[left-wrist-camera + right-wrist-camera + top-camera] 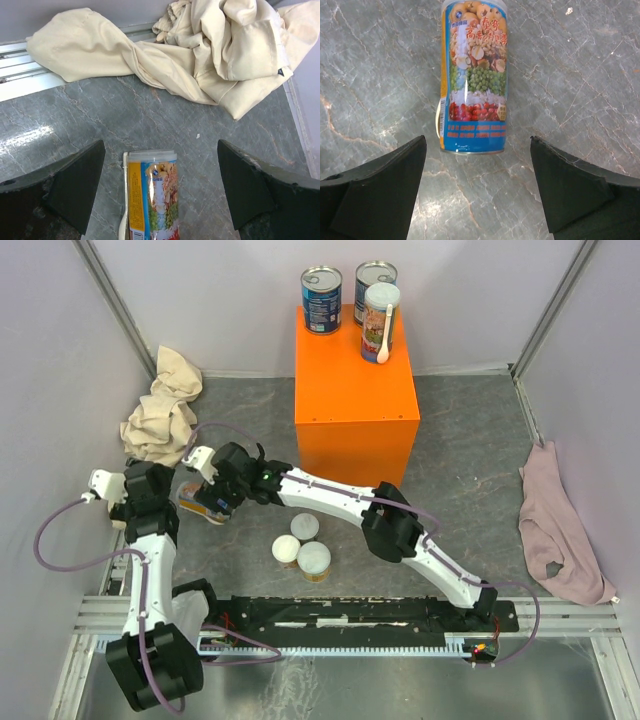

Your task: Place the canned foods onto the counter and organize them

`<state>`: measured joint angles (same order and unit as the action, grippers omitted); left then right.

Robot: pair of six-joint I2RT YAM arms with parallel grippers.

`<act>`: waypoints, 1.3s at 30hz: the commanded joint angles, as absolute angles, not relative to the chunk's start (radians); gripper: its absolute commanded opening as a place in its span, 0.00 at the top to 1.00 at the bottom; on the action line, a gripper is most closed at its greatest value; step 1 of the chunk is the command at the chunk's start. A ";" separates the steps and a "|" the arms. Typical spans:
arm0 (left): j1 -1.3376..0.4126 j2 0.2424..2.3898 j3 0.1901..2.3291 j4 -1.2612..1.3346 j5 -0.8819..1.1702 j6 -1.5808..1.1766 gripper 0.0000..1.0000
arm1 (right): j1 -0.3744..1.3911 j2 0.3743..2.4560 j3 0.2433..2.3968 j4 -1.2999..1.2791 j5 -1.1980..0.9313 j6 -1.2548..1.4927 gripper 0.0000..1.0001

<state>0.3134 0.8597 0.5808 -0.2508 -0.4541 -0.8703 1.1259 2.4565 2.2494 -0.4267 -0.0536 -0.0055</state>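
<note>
A colourful-labelled can [200, 508] lies on its side on the grey floor at the left, with a white spoon strapped to it. It shows in the left wrist view [152, 195] and in the right wrist view [475, 75]. My left gripper [160, 150] is open, high and to the left of the can, not touching. My right gripper [477, 146] is open just off the can's bottom end. Only my right gripper hangs over this can [180, 500] [218, 492]. Two blue tins [322, 300] [372, 280] and a colourful can [381, 312] stand on the orange counter [355, 400].
Three pale-lidded cans [305, 526] [286, 550] [314, 561] stand close together on the floor in front of the counter. A beige cloth [160, 410] [210, 45] lies at the back left by the wall. A pink cloth [555, 520] lies at the right.
</note>
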 commanded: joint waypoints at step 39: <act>0.359 0.825 0.581 -0.221 -0.474 -0.919 0.01 | 1.146 2.423 2.126 -0.366 -0.069 0.046 0.61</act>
